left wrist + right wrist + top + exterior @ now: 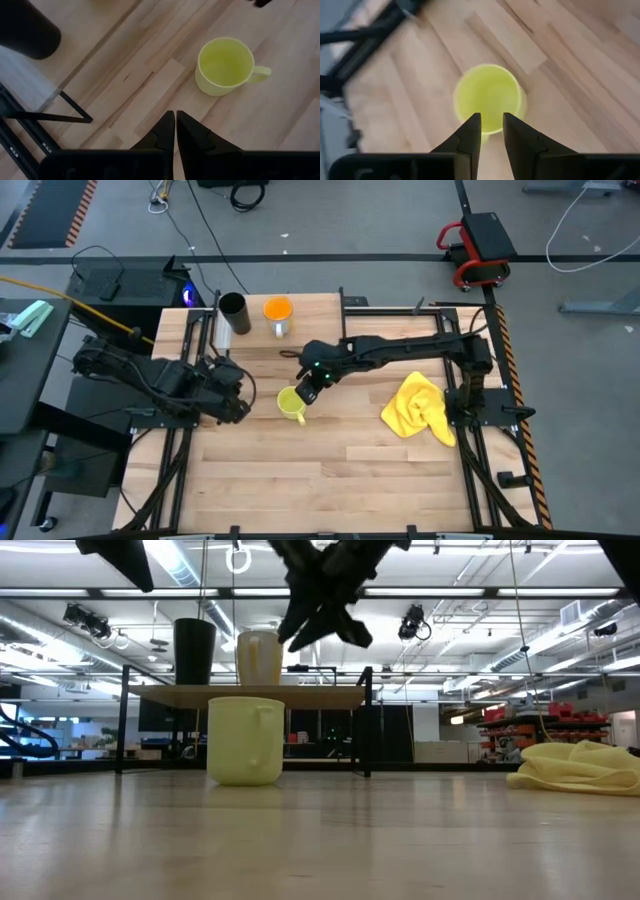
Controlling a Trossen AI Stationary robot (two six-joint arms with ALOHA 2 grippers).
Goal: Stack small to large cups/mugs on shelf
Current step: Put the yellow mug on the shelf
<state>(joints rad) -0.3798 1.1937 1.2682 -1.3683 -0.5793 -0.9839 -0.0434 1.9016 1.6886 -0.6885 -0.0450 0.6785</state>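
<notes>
A yellow-green mug (291, 404) with a handle stands upright on its base on the tabletop, near the middle. My right gripper (491, 127) hovers just above its rim, open; in the low view it hangs clear above the mug (245, 740). My left gripper (175, 117) is shut and holds nothing, to the left of the mug (224, 65). A black cup (232, 310) and a white cup with an orange inside (278, 313) stand side by side on the shelf (315, 315) at the far edge.
A crumpled yellow cloth (420, 408) lies on the table's right part. The shelf's thin black legs (366, 730) stand behind the mug. Bare wood stretches along the table's near half.
</notes>
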